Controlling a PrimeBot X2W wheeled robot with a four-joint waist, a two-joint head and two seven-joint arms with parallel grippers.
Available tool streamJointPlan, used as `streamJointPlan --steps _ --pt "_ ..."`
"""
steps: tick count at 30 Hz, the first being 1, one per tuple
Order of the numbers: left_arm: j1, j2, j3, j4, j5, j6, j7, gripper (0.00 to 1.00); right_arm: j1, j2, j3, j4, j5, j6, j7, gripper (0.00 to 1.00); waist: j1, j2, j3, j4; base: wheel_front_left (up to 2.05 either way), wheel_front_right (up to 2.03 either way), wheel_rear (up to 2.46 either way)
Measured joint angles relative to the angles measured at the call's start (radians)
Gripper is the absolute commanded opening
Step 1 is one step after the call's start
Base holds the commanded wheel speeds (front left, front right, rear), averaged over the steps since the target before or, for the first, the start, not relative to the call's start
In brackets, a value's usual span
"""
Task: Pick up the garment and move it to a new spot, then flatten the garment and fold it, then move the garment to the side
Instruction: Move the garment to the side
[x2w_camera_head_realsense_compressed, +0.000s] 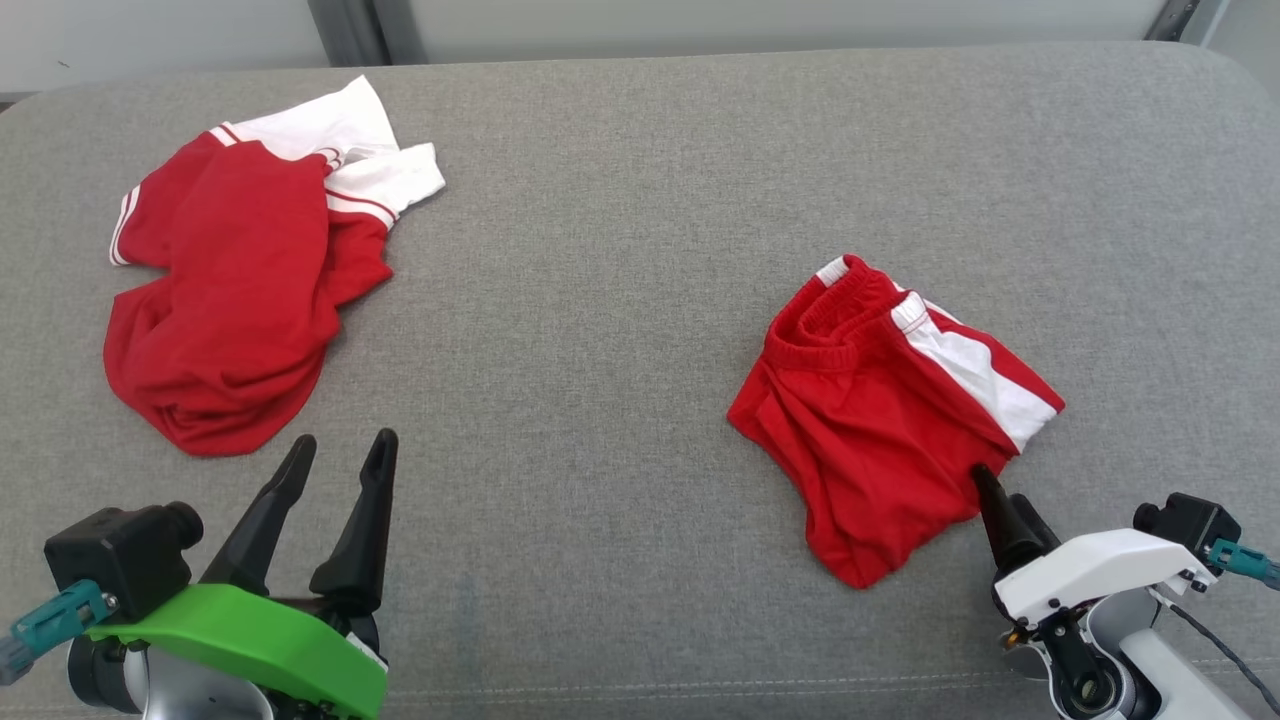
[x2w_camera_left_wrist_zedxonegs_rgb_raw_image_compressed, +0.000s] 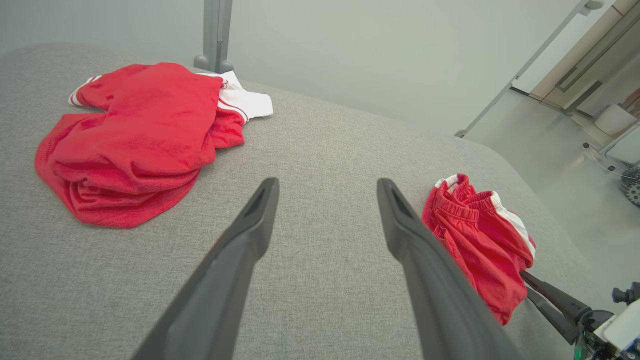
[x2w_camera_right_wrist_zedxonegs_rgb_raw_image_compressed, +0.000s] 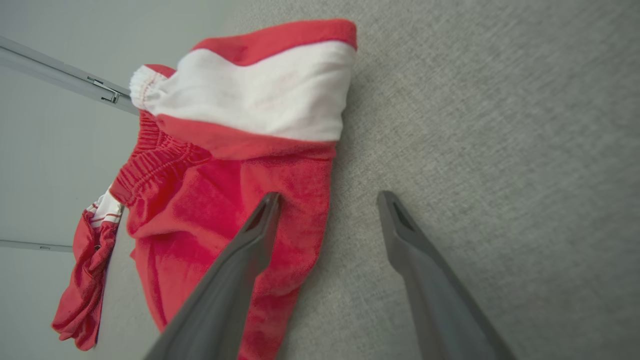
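Arguably the right claw, spread with one finger over the near edge of the red shorts and the other over bare cushion, risked pinching one loose layer and dropping it; left claw hung spread too.

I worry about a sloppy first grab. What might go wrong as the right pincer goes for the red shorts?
1. The open right pincer straddles the edge of the red shorts, one finger over cloth, one over bare gray cushion; it may catch only a thin layer and slip.
2. The shorts lie bunched; lifting them may tighten the folds.
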Motion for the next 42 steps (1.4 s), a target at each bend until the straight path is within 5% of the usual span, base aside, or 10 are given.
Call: streamJointPlan --steps 10,11,12,13,19,24,32,42 --pt "-0.008 -0.005 -0.002 0.002 0.000 0.000 0.008 1.00 -0.062 0.058 -0.031 0.052 0.073 0.038 0.019 1.00 0.0000 0.0000 0.011 0.016 0.00 0.00 0.00" --pt "-0.012 -0.006 -0.003 0.003 0.000 0.000 0.009 1.00 -0.065 0.063 -0.039 0.055 0.084 0.043 0.021 0.80 0.0000 0.0000 0.011 0.018 0.00 0.00 0.00" --pt "-0.017 -0.006 -0.003 0.004 0.000 0.000 0.009 1.00 -0.067 0.069 -0.047 0.060 0.099 0.050 0.021 0.31 0.0000 0.0000 0.012 0.019 0.00 0.00 0.00" --pt "-0.021 -0.007 -0.004 0.005 0.000 0.000 0.009 1.00 -0.069 0.075 -0.055 0.065 0.111 0.055 0.021 0.00 0.0000 0.0000 0.012 0.021 0.00 0.00 0.00" --pt "-0.024 -0.010 -0.004 0.012 0.000 0.000 0.009 1.00 -0.088 0.066 -0.071 0.072 0.131 0.106 0.041 0.00 0.0000 0.0000 0.010 0.030 0.00 0.00 0.00" --pt "-0.024 -0.012 0.002 0.013 0.000 0.000 0.009 1.00 -0.176 -0.068 -0.039 0.011 0.093 0.155 0.142 0.00 0.0000 0.0000 0.006 0.032 0.00 0.00 0.00" --pt "-0.035 -0.017 -0.019 0.024 0.000 -0.001 0.009 1.00 -0.334 -0.282 0.017 -0.012 0.014 0.120 0.354 0.00 0.0000 0.0000 0.003 0.026 0.00 0.00 0.00" --pt "-0.054 -0.031 -0.035 0.050 0.000 -0.003 0.007 1.00 -0.458 -0.295 0.054 -0.092 -0.003 0.128 0.477 0.00 0.0000 0.0000 0.006 0.066 0.00 0.00 0.00"
